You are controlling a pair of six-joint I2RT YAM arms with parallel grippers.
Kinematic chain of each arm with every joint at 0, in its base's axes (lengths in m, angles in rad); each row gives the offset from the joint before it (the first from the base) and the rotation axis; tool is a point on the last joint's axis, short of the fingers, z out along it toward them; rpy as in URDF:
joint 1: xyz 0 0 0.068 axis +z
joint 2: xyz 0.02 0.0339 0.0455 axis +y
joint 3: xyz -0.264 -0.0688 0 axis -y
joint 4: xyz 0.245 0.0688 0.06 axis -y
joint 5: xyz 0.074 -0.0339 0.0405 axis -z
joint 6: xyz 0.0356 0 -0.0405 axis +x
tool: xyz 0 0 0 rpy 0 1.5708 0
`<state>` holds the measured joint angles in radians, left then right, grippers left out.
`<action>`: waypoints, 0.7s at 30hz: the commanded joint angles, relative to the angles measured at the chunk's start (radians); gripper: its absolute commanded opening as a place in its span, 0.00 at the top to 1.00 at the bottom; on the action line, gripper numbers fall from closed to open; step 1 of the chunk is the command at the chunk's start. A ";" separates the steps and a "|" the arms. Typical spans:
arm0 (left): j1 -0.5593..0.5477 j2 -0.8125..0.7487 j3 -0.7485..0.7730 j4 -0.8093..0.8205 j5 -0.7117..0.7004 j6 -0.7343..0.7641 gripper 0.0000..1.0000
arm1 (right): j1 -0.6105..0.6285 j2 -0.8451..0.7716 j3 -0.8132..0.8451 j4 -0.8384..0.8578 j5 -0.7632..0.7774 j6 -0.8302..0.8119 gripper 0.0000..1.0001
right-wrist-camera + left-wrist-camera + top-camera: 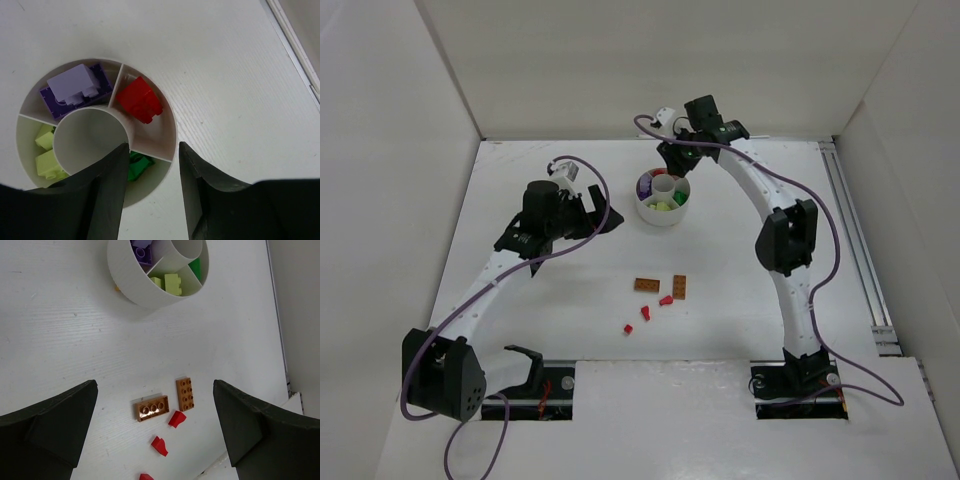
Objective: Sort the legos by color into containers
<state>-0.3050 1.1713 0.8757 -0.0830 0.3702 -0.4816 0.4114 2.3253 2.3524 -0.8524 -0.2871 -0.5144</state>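
Over the dish [155,137], the right fingers [110,200] hang parted and empty above a red brick [140,100] — best to lift straight up, clear of the rim; left fingers [55,420] gape wide.

Top cam sits high up behind the arm bases [445,375] and looks down over the whole table [720,330], so everything's small, with the white dish [661,217] toward the far side and the loose bricks [678,287] mid-table. Left wrist cam hangs a fair way up, peering down past the left gripper [155,385], and catches those same bricks plus part of the dish, cut off at its top edge. Right wrist cam is parked right over the dish, facing pretty much straight down past the right gripper [152,150], so the dish is what all three views share.
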 commanded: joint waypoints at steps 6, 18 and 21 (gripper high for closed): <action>0.003 -0.061 -0.012 -0.024 0.035 -0.037 0.00 | -0.016 -0.254 -0.116 0.139 0.006 0.062 0.50; 0.003 -0.229 -0.106 -0.352 -0.280 -0.271 0.00 | 0.292 -0.813 -0.925 0.355 0.331 0.411 0.46; 0.003 -0.239 -0.128 -0.422 -0.303 -0.285 0.00 | 0.435 -0.906 -1.117 0.420 0.396 0.565 0.44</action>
<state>-0.3054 0.9539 0.7723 -0.3992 0.1539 -0.7097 0.7700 1.4723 1.3476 -0.5060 -0.0074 -0.1364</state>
